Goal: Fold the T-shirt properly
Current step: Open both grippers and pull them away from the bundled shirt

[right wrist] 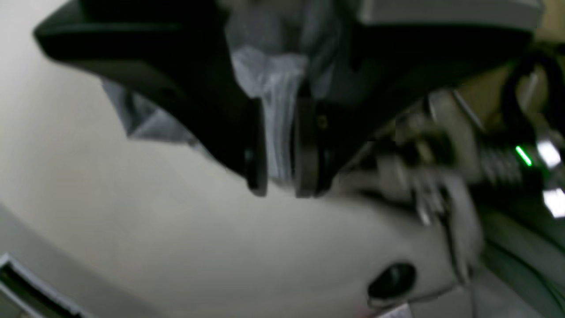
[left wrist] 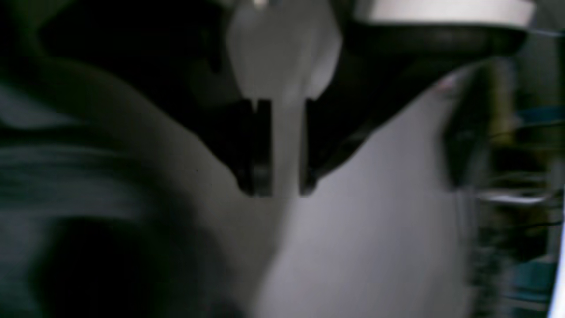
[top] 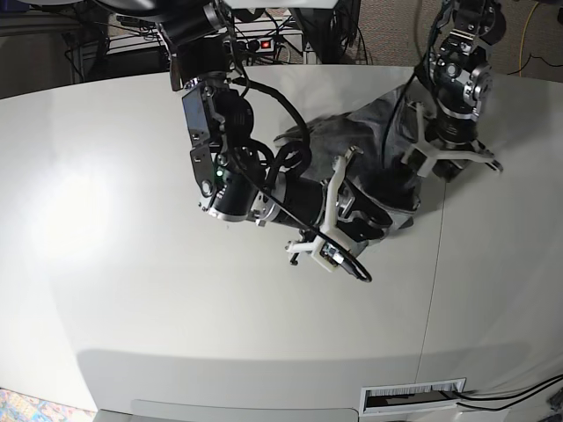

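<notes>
The grey T-shirt [top: 365, 132] lies bunched in a heap on the white table [top: 132, 281], back right of centre, between my two arms. My right gripper [top: 376, 221] reaches in from the left to the heap's near edge. In the right wrist view the right gripper [right wrist: 282, 190] is part open above the T-shirt [right wrist: 276, 128]. My left gripper [top: 440, 171] hangs at the heap's right edge. The left wrist view is blurred, but the left gripper [left wrist: 282, 190] is part open and empty. The cloth [left wrist: 375, 229] lies on the table to its left.
A power strip [top: 255, 41] and cables lie beyond the table's far edge. A seam [top: 433, 281] runs down the tabletop on the right. A slot [top: 413, 396] sits at the front edge.
</notes>
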Controlling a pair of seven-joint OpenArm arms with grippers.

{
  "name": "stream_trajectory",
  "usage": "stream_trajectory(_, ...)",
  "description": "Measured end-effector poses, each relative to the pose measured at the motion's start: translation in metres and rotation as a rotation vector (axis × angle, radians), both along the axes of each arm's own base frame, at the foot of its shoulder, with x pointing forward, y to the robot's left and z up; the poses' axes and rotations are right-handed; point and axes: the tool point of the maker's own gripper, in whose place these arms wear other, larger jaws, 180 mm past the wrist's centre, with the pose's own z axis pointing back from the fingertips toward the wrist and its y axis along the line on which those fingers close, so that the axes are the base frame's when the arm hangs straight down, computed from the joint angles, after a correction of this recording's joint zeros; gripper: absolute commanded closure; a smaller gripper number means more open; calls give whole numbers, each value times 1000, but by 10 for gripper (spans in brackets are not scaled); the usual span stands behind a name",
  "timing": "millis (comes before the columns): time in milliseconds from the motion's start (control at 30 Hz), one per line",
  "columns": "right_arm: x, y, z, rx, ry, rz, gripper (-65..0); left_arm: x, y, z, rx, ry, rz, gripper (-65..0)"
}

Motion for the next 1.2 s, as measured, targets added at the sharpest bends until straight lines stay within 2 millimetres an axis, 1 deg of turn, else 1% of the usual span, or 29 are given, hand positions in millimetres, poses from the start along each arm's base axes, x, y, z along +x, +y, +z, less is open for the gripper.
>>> stream_trajectory(133, 3, -16, -13, -58, -3, -10, -125, 4, 9, 27, 40, -61, 34, -123)
stream_trajectory(200, 9, -30, -23, -133, -24, -37, -125, 3, 5, 35, 3, -65, 41, -122)
stream_trajectory(233, 13, -35, -26, -164, -35, -49, -125, 1, -3, 38, -54, -64, 34, -121)
stream_trajectory(300, 20, -42, -27, -193, -68, -70, -125, -8, -20, 41, -163, -47, 12, -121)
stream_trajectory(367, 25, -45, -25, -204, -90, -80, -124, -20, -33, 43, -234, -24, -7, -121)
stream_trajectory(467, 30, -46, -19, -210, -112, -85, -124, -31, -49, 50, -331, -6, -28, -121)
stream_trajectory(533, 32, -45, -17, -206, -118, -85, -124, -37, -62, 50, -415, 16, -52, -103)
stream_trajectory(600, 31, -46, -18, -211, -114, -85, -124, -44, -78, 46, -479, 69, -106, -78)
stream_trajectory(733, 33, -48, -19, -224, -115, -92, -124, -50, -106, 53, -608, 99, -214, -74)
stream_trajectory(800, 37, -55, -20, -233, -117, -117, -124, -50, -116, 57, -645, 97, -254, -49)
stream_trajectory(867, 43, -63, -18, -225, -115, -145, -124, -44, -119, 59, -674, 83, -267, -12)
stream_trajectory(900, 45, -67, -17, -221, -115, -160, -124, -40, -121, 57, -687, 76, -274, 0)
stream_trajectory(967, 50, -74, -14, -206, -110, -185, -124, -35, -123, 45, -720, 102, -274, 0)
stream_trajectory(1067, 53, -81, -9, -165, -95, -210, -124, -21, -114, 17, -720, 146, -226, 0)
stream_trajectory(1200, 60, -95, -6, -146, -89, -257, -124, 2, -100, -1, -709, 160, -181, 0)
